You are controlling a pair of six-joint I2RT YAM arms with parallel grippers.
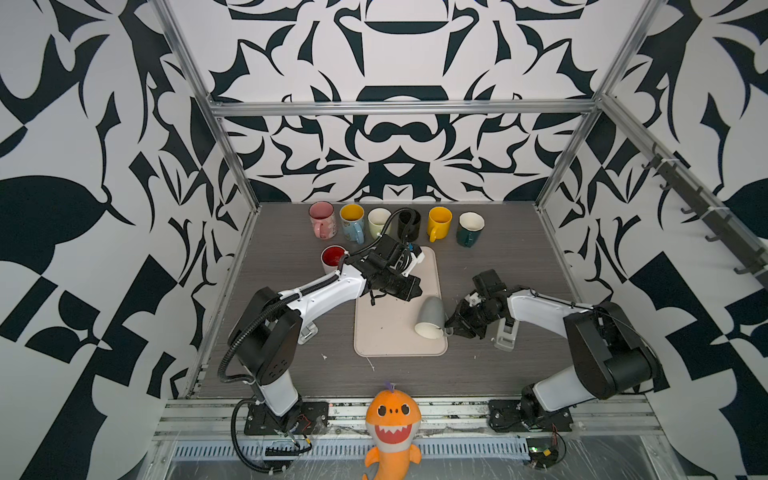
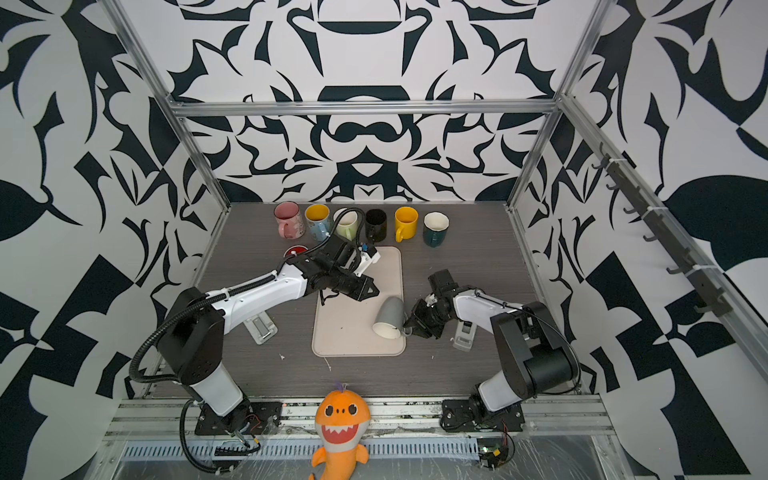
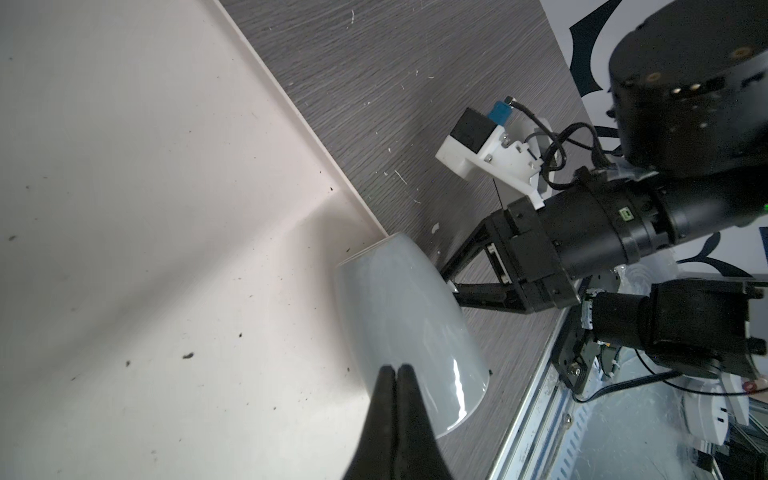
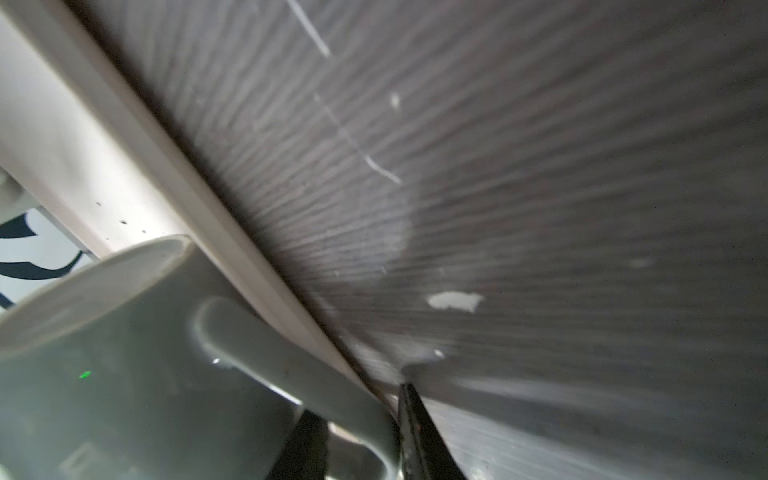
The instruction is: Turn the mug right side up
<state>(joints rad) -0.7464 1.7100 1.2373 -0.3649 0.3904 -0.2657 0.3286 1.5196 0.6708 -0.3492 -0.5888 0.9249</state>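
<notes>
The grey mug lies tipped over at the right edge of the beige mat, its white mouth facing the front. My right gripper is part open around the mug's handle: one finger goes through the loop, the other is at its outer side. My left gripper is shut and empty, hovering just behind the mug's base.
Several upright mugs line the back of the table, from pink to dark green. A red-lined mug stands beside the left arm. An orange plush shark sits at the front rail.
</notes>
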